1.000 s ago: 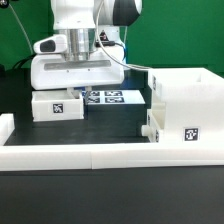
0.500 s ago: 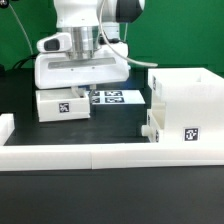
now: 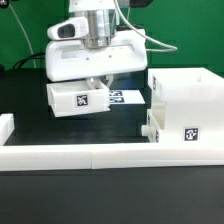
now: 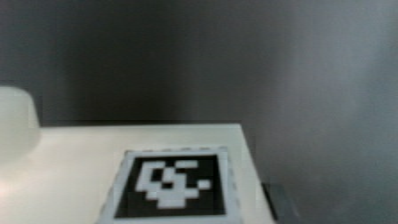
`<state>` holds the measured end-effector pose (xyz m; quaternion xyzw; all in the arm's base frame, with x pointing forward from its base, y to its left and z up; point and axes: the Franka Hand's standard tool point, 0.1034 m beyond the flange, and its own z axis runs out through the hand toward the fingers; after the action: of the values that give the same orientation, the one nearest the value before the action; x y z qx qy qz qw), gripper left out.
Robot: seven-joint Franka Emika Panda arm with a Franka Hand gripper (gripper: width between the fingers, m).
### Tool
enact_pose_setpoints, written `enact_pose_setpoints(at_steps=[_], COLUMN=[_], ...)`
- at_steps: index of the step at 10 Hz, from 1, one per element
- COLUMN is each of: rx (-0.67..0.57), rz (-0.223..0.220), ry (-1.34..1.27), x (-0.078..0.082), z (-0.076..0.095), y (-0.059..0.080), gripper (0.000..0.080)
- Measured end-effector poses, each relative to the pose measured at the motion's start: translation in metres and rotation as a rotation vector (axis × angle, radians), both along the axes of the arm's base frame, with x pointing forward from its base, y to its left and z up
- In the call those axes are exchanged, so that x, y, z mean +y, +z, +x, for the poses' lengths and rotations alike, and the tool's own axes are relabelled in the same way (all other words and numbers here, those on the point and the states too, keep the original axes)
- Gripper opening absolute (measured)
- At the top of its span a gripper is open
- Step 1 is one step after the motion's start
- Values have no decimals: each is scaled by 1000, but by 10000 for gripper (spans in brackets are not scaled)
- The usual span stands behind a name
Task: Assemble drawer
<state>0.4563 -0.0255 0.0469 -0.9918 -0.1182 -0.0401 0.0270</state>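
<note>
I see a black table [image 3: 22,95] in front of a green backdrop [image 3: 25,30], with a long white border wall [image 3: 100,156] across the lower frame. At centre, the gripper [image 3: 97,86] comes down from above, its fingers pinched onto the top edge of a small white tray [image 3: 68,98]. The tray's tag [image 3: 80,100] faces me. My wrist view shows a tag [image 4: 173,185] close up on the white tray [image 4: 143,140]. The hollow housing [image 3: 188,100] stands at right, apart from the tray. The marker board [image 3: 127,97] lies between them.

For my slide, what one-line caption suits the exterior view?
The Panda's fingers hold a tagged white tray, slightly tilted, beside the tall hollow housing.
</note>
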Motion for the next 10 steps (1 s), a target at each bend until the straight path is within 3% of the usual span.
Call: enact_pose_setpoints(at_steps=[4, 8, 10], rx=[-24, -24, -34], rz=[5, -1, -19], ry=[41, 78, 272], x=[24, 22, 19], z=[31, 28, 28], y=[15, 12, 11], gripper=[42, 42, 42])
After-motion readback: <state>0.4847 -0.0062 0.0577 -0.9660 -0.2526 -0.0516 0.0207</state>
